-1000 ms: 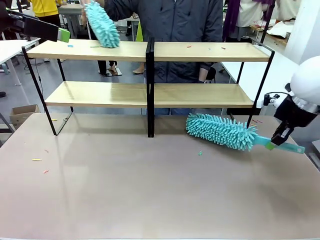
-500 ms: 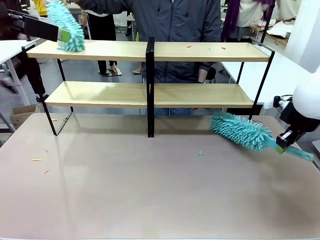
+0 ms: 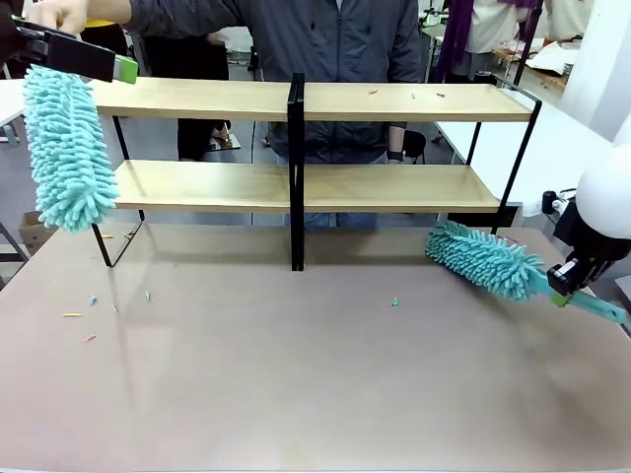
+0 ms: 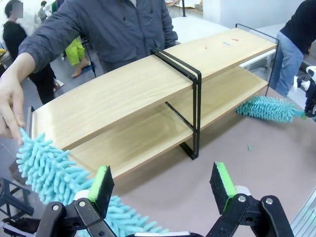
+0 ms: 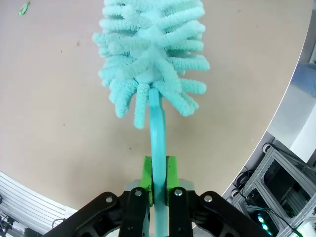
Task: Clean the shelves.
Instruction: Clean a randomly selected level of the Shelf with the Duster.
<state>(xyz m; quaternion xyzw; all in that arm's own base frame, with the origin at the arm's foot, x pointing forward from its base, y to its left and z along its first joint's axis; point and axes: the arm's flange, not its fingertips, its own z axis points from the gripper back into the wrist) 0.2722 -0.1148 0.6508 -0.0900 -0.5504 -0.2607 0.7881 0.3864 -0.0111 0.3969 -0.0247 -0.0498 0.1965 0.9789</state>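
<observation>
Front view: the shelves (image 3: pixel 394 187) span the middle of the frame, partly dusted, with neither duster on a board.

Nearest, the tan table (image 3: pixel 296 394) carries loose scraps (image 3: pixel 72 315) at lower left and a teal fleck (image 3: pixel 394 302) near centre. At the right edge the right gripper (image 3: pixel 560 292) is clamped tight on the handle of a teal chenille duster (image 3: pixel 483 261), whose head lies low at the table, just in front of the shelves' right leg. Farther back, the left boards look bare, but small crumbs (image 3: pixel 373 92) dot the top right board, so I judge that side is left to do. At upper left the left gripper (image 3: pixel 118 67) has its fingers (image 4: pixel 101 182) spread wide, holding nothing. Beside it a second duster (image 3: pixel 64 148) hangs from the person's hand (image 3: pixel 59 15).
</observation>
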